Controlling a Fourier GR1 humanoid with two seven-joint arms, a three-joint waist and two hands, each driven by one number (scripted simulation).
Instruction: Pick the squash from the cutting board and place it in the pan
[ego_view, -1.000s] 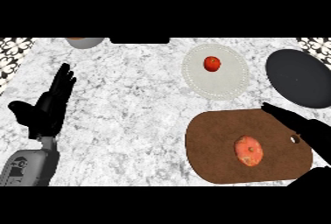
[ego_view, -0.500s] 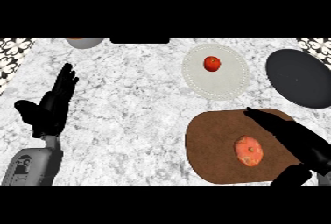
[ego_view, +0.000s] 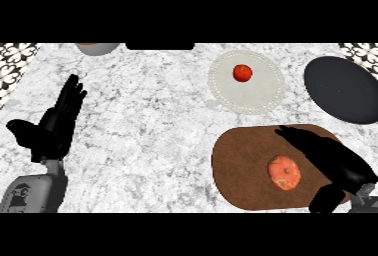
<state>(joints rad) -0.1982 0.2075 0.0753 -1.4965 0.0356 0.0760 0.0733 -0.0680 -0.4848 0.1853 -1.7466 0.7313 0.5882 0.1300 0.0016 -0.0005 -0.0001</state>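
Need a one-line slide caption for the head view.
Right robot hand open over the cutting board beside the squash; pan waits beyond.

Squash (ego_view: 284, 172): orange-red, oval, mottled with paler flecks, lying flat on the cutting board (ego_view: 240, 170), a brown rounded slab on the surface. It sits just left of the right hand (ego_view: 332, 160), between the outstretched fingers and the thumb, apparently untouched. Pan (ego_view: 341, 88): dark, round, nothing in it, lying beyond the hand's fingertips, well apart from the squash.
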